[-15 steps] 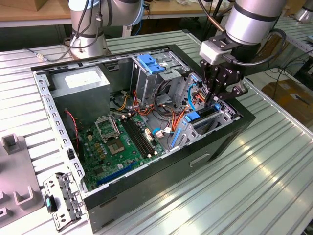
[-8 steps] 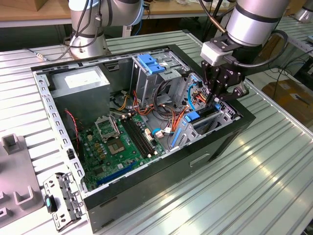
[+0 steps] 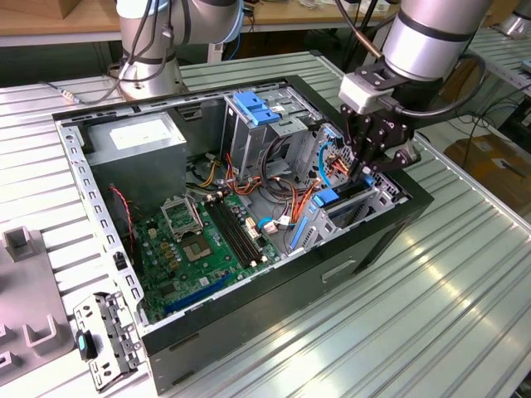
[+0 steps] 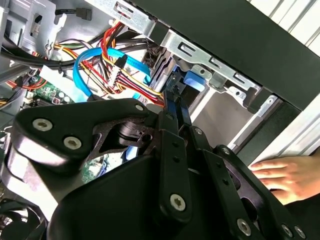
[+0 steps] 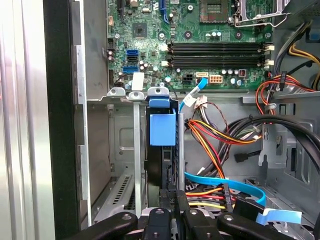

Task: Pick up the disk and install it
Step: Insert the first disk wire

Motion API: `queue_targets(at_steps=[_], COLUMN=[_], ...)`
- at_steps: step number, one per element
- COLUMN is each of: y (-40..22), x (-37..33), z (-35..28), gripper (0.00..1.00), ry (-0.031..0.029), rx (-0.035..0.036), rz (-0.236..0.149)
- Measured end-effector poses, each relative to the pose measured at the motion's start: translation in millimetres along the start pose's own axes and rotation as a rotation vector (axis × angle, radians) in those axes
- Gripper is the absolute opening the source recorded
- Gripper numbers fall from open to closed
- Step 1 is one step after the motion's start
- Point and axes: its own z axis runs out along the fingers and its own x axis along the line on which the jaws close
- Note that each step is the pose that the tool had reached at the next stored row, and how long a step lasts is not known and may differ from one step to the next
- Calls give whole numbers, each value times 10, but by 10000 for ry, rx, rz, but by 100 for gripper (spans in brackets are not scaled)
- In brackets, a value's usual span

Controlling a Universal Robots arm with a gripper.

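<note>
The disk (image 5: 159,162) stands on edge inside the drive bay (image 5: 135,165) of the open computer case, with its light blue bracket (image 5: 162,129) at the far end. In the exterior view the disk (image 3: 347,199) sits in the bay at the case's right end. My gripper (image 3: 362,170) hangs right over it. In both wrist views its fingers are nearly closed, and the gripper (image 5: 177,197) has its tips against the disk's near edge. That edge is most likely held between them. The second wrist view shows the gripper (image 4: 176,102) pointing at the blue bracket (image 4: 192,81).
Red, yellow and blue cables (image 5: 220,150) crowd the space beside the bay. The motherboard (image 3: 199,240) lies on the case floor, with a tall grey cage with a blue top (image 3: 253,116) behind it. A person's hand (image 4: 290,175) rests outside the case wall. A loose bracket (image 3: 104,340) lies on the table.
</note>
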Motion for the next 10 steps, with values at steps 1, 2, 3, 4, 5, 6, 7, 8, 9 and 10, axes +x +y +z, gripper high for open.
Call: queue_targets(at_steps=[1, 2, 3, 4, 5, 6, 7, 8, 9, 10], y=[0, 0, 0, 1, -1, -1, -1, 0, 0, 1], x=[0, 0, 0, 0, 0, 0, -1, -1, -1, -1], z=[3, 5, 9, 13, 17, 19, 23, 28, 39, 51], gripper=[16, 16, 16, 16, 16, 16, 16, 16, 16, 16], ry=[2, 3, 0, -1, 0, 1, 1, 0, 0, -1], rx=[0, 0, -1, -2, -4, -5, -5, -7, -9, -10], rz=[0, 2, 3, 4, 3, 3, 4, 4, 4, 5])
